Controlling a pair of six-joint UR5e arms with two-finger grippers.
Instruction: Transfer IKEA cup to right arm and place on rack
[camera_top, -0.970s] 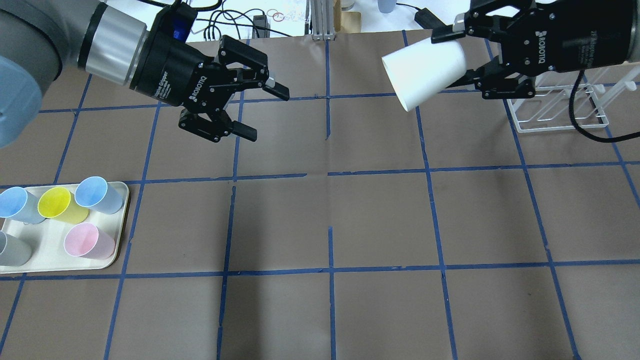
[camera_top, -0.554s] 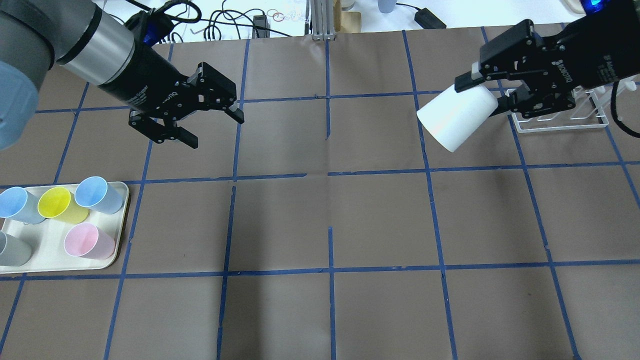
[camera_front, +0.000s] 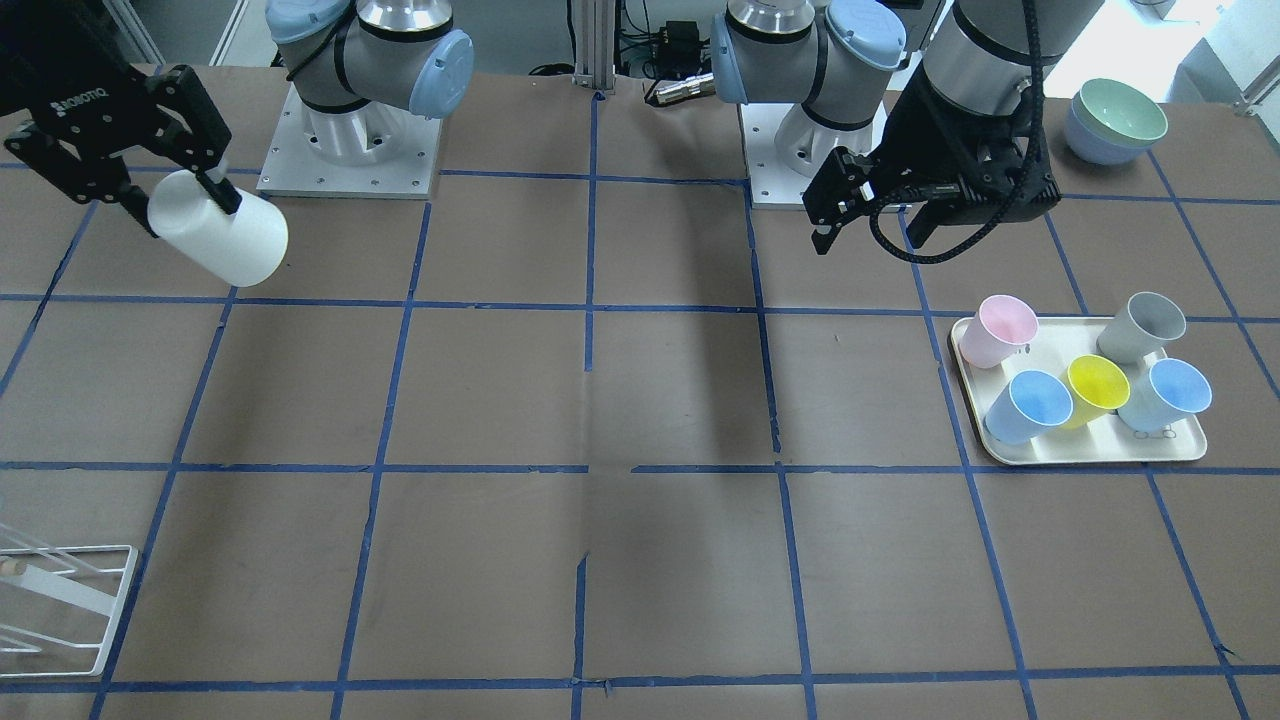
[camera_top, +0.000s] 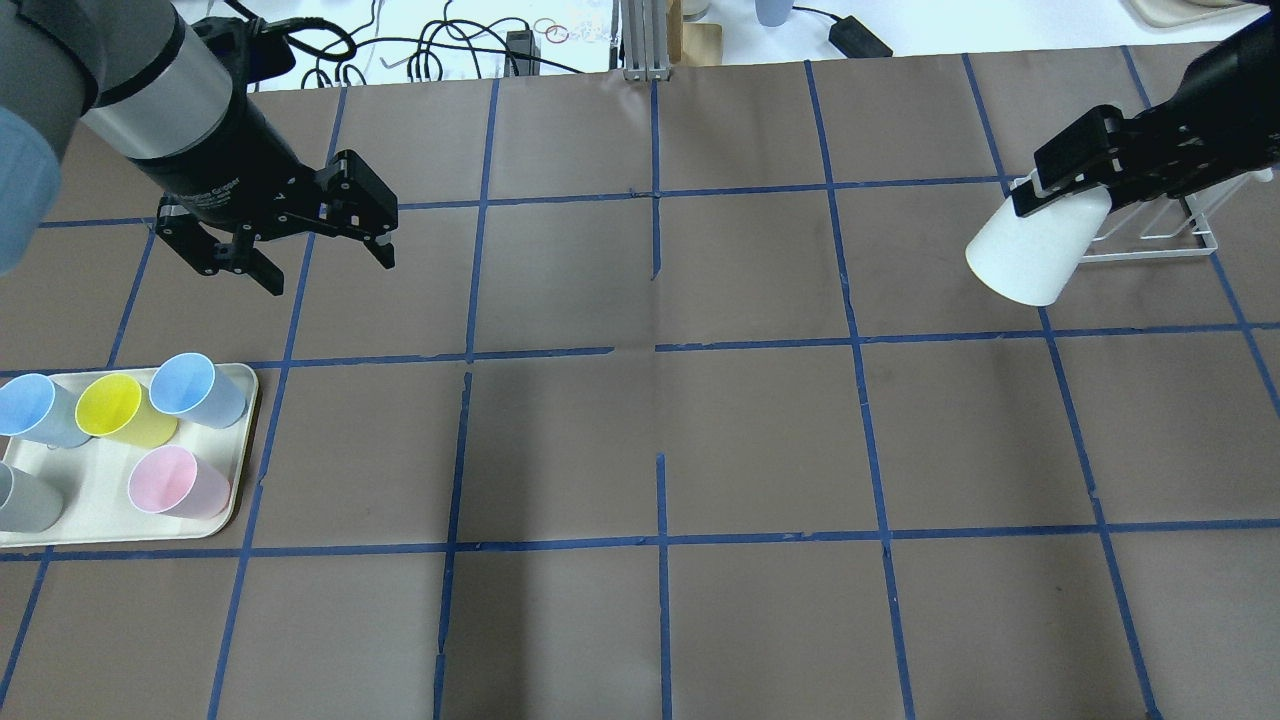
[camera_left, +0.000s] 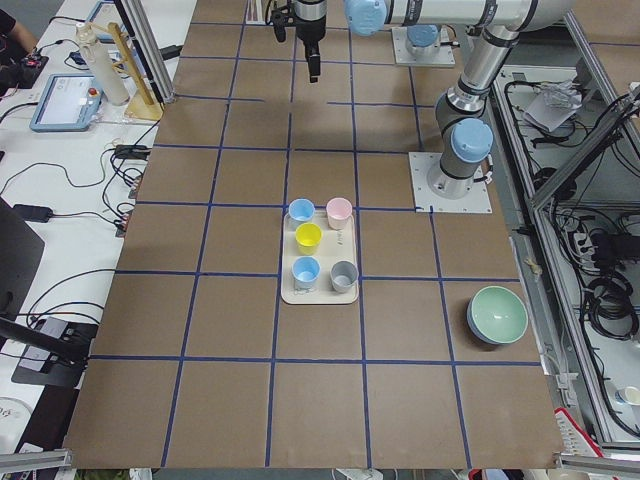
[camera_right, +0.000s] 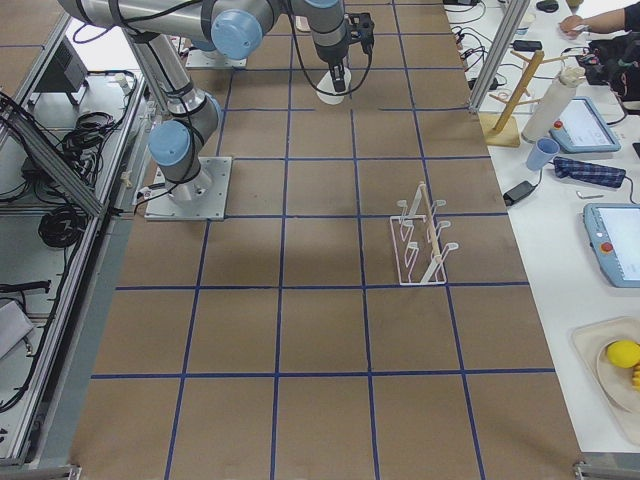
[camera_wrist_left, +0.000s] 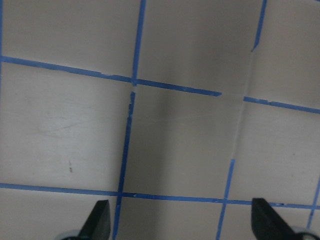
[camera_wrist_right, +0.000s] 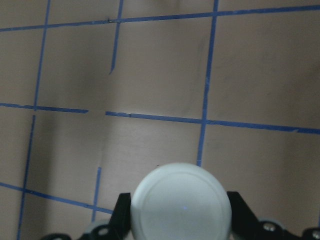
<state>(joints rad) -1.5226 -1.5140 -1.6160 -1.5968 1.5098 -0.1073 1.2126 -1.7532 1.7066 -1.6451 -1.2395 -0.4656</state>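
IKEA cup (camera_top: 1030, 255) — clenched in right end effector (camera_front: 182, 206) | left end effector (camera_top: 330, 270) — released, fingers apart

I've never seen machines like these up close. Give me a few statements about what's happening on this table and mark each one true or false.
1. The right gripper is gripping the IKEA cup. True.
2. The left gripper holds the pink cup. False: it is open and empty, and the pink cup stands on the tray.
3. The tray carries five cups. True.
4. The IKEA cup hangs on the rack. False: the rack holds nothing, and the cup is tilted in the right gripper above the table.
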